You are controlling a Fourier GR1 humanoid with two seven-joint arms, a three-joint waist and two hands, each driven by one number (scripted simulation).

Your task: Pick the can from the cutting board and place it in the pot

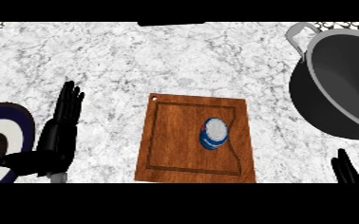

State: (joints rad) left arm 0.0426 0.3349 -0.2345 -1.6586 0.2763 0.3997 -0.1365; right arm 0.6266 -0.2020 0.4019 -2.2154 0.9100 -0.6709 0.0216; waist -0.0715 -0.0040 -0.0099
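The can (214,134) stands upright on the wooden cutting board (172,142), right of the board's centre, with nothing touching it. The board lies near-centre on the marble surface (105,52). The dark pot (324,83) sits far right, well apart from the board. The left hand (57,133) rests near left, fingers straight and spread. The right hand (345,168) shows at near right, straight fingers only, holding nothing.

a blue and white can (214,134) stands upright on the wooden cutting board (172,137), right of its middle. the dark pot (329,76) sits on the marble desk (105,57) at the far right, well apart from the board. the left hand (57,133) rests open at the left edge beside a plate (15,123); the right hand (345,168) shows straight fingers at the lower right.
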